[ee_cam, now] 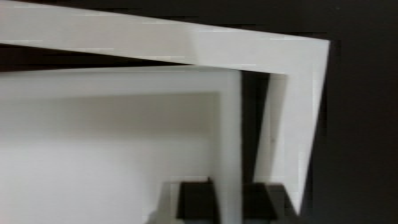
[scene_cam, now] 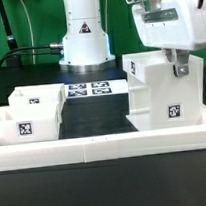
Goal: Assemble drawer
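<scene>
The drawer's large white housing (scene_cam: 155,92) stands upright on the table at the exterior view's right, against the front rail, with a square tag on its front. My gripper (scene_cam: 177,67) reaches down onto the top of its front wall. In the wrist view the thin white housing wall (ee_cam: 249,110) runs between my two dark fingers (ee_cam: 201,200), and my gripper (ee_cam: 235,192) is shut on it. Two smaller white tagged trays (scene_cam: 36,101) (scene_cam: 14,125) sit one behind the other at the exterior view's left, apart from the housing.
The long low white rail (scene_cam: 104,146) runs along the table's front. The marker board (scene_cam: 90,90) lies flat between the trays and the housing. The robot's base (scene_cam: 84,37) stands behind it, with cables at the back left.
</scene>
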Motion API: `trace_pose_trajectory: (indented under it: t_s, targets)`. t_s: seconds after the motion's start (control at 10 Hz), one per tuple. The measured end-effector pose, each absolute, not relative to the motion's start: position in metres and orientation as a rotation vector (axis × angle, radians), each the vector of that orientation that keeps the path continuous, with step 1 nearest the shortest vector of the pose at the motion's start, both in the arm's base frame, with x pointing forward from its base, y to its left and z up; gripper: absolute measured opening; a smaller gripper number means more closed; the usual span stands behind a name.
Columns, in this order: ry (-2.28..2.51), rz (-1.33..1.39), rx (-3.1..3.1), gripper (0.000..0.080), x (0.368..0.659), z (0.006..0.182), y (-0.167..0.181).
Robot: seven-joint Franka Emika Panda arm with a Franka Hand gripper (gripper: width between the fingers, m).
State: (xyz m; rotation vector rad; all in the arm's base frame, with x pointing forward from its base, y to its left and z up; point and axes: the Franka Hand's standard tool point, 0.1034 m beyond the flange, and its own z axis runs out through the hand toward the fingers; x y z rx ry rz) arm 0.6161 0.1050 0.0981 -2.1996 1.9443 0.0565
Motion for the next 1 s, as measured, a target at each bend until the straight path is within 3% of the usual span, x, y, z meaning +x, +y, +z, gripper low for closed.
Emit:
trace_pose_trajectory:
  t_s: [0.4, 0.8, 0.9, 1.0]
  targets:
    - [1.97, 0.065, -2.17, 0.0041, 0.639, 0.099, 0.104]
    - [1.96, 0.063, -2.178, 0.0041, 0.641, 0.099, 0.105]
    - [1.956, 0.058, -2.178, 0.0232, 0.642, 0.1, 0.105]
    - [1.952, 0.053, -2.178, 0.0371, 0.642, 0.1, 0.105]
